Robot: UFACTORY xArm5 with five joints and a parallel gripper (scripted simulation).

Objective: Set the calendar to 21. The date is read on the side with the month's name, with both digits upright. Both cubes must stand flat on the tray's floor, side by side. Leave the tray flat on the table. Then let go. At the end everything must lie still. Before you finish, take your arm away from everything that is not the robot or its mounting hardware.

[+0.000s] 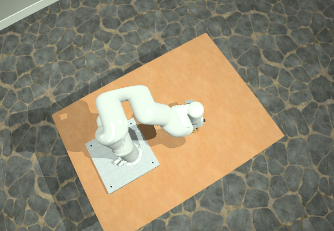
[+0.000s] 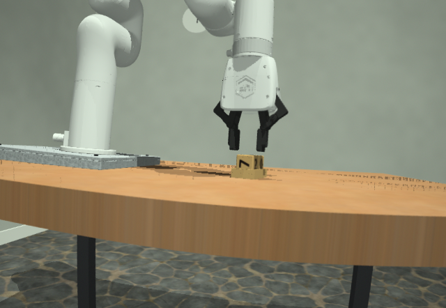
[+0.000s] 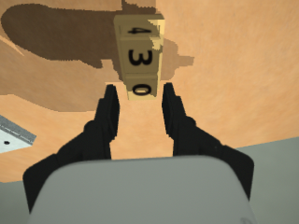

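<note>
The wooden calendar stands on the table under my gripper [image 2: 247, 148] [image 3: 139, 89]. In the exterior view the low tray [image 2: 248, 173] is seen from its end: the near tan cube [image 2: 244, 163] shows a 7 on its left face and another mark on its right face, and hides the other cube. In the wrist view the cubes [image 3: 139, 57] run away from me in a row, showing 4, 3 and 0. The gripper points straight down, its fingers half apart, a short way above the cubes and touching nothing. From the top view the arm's wrist [image 1: 195, 111] hides almost all of the calendar.
The orange wooden table [image 1: 229, 88] [image 2: 216, 196] carries the arm's grey base plate [image 1: 116, 174] [image 2: 54, 157] [image 3: 14, 135] to the left of the calendar. The stone floor lies all around the table.
</note>
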